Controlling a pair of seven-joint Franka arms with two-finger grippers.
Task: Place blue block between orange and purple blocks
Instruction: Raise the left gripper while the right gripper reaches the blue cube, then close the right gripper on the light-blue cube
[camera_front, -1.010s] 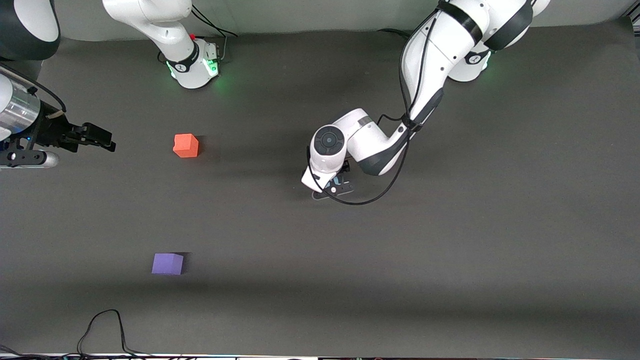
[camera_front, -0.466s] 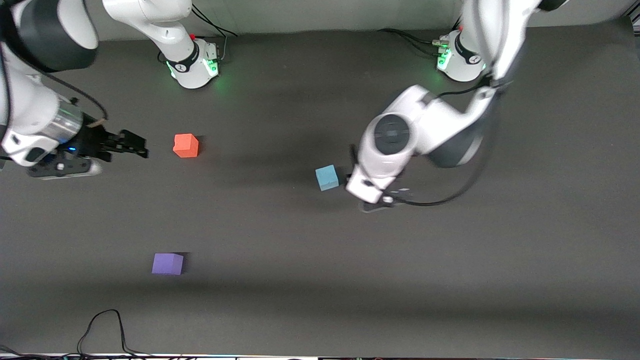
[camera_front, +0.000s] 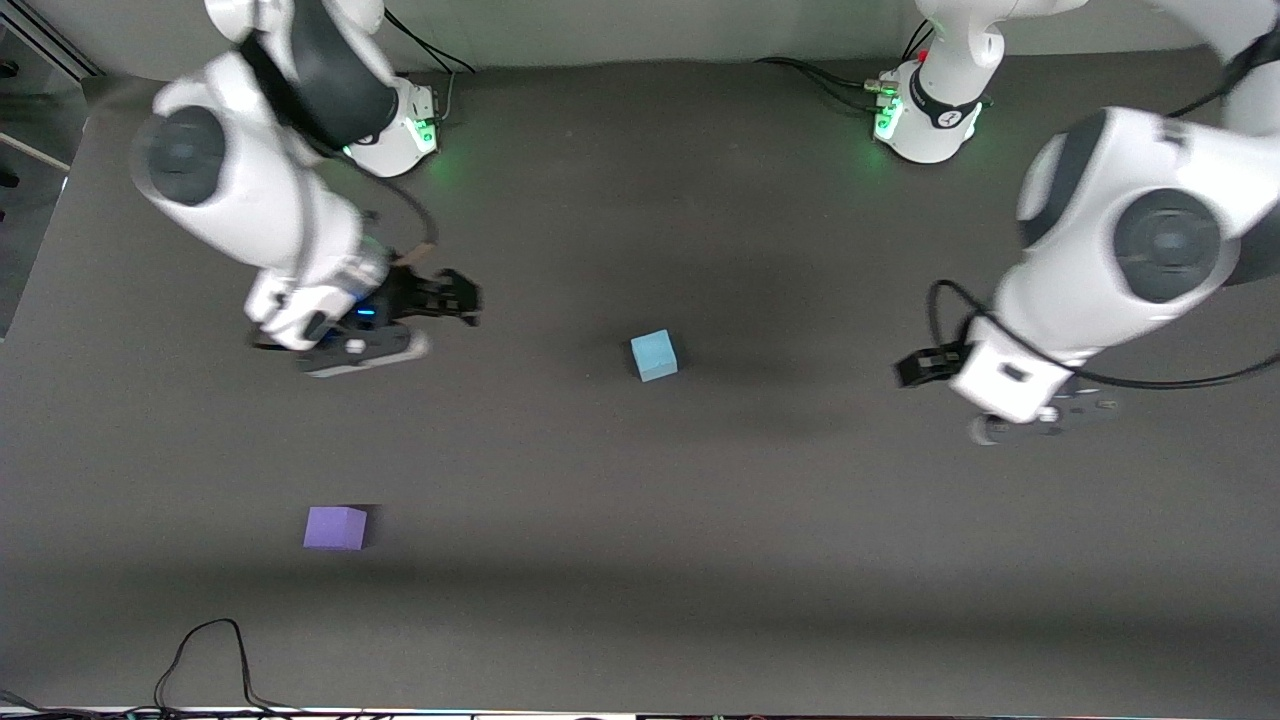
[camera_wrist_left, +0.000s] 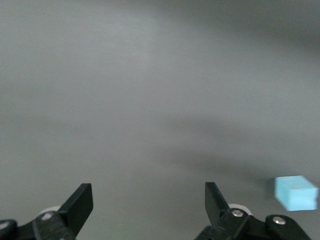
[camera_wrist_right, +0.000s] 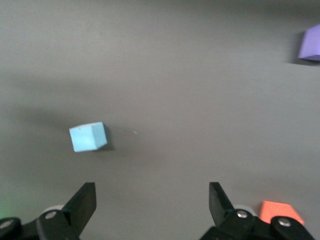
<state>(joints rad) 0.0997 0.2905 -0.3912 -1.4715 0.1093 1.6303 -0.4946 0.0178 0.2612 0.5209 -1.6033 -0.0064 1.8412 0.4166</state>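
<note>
The right gripper (camera_front: 462, 298) hangs over the worktop (camera_front: 700, 560) toward the right arm's end, its jaws spread wide and holding nothing, as the right wrist view shows with bare worktop between the two fingertips (camera_wrist_right: 85, 200). From there the blue block (camera_front: 654, 355) lies toward the middle of the worktop, resting flat on its own, well apart from this gripper and free of any contact; the right wrist view has the blue block (camera_wrist_right: 88, 136) ahead of the fingers and off to one side of the gap, so the gripper is not lined up over it. The orange block (camera_wrist_right: 281, 211) shows only in that wrist view, close under the right gripper, and is hidden by the arm in the front view. The purple block (camera_front: 335, 527) sits nearer to the front camera, toward the same end of the worktop. The left gripper (camera_front: 915, 367) is over the left arm's end of the worktop, likewise spread and empty. The right gripper looks somewhat closer to the blue block, and the gap between orange and purple lies at its end, so it seems the better placed for the pick; being a cube, the block has no long axis to match.
</note>
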